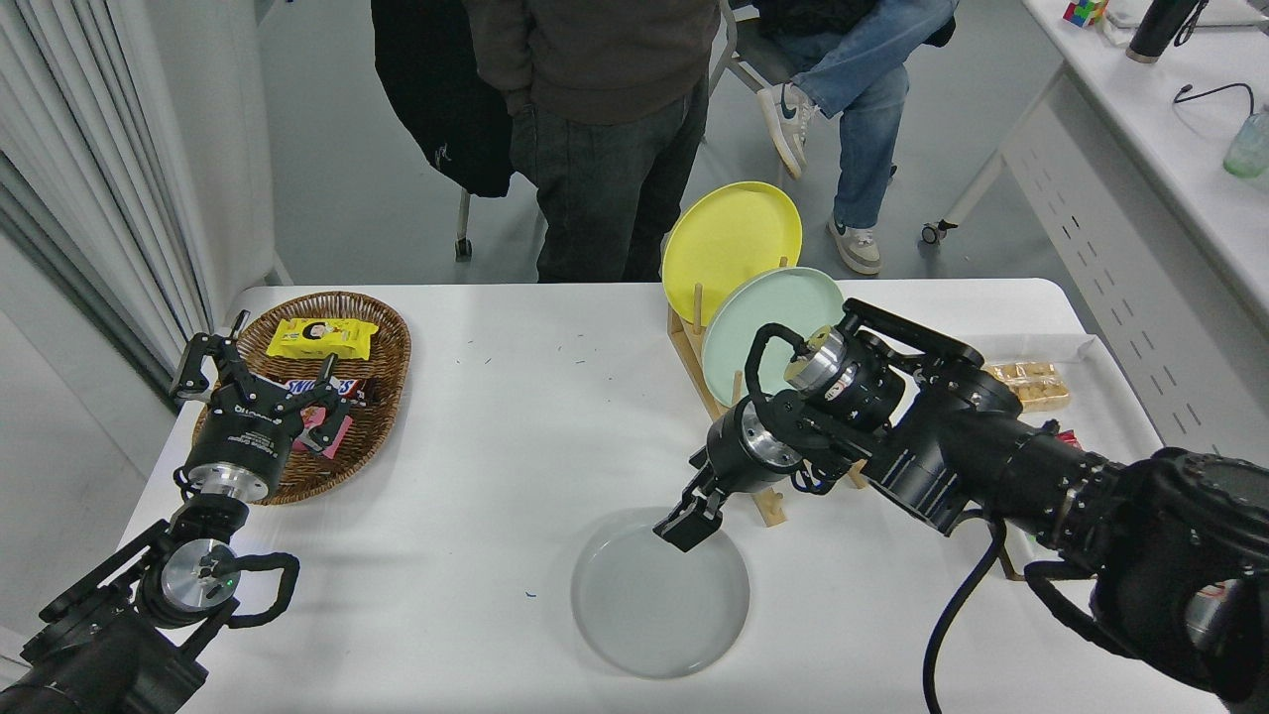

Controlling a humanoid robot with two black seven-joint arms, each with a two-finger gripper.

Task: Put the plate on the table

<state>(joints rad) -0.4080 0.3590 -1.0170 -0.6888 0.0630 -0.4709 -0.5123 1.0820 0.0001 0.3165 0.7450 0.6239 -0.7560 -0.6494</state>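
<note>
Basket (307, 397) of snacks, far left; my left gripper (253, 382) parked there, fingers spread. Plate (659, 595) flat on the table (496, 416), near front. My right gripper (689, 521) at its far rim, seemingly pinching it. Next: release, lift clear.

plate (644, 615) lt-grey | table (496, 397) white | rack plates yellow (729, 243), prob. mint (753, 332)

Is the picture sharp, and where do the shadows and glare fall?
Head view: sharp throughout, with straight edges bowed near the borders; soft light, with a faint shadow of the right arm on the table beside the plate; no strong glare on the matte plate.
</note>
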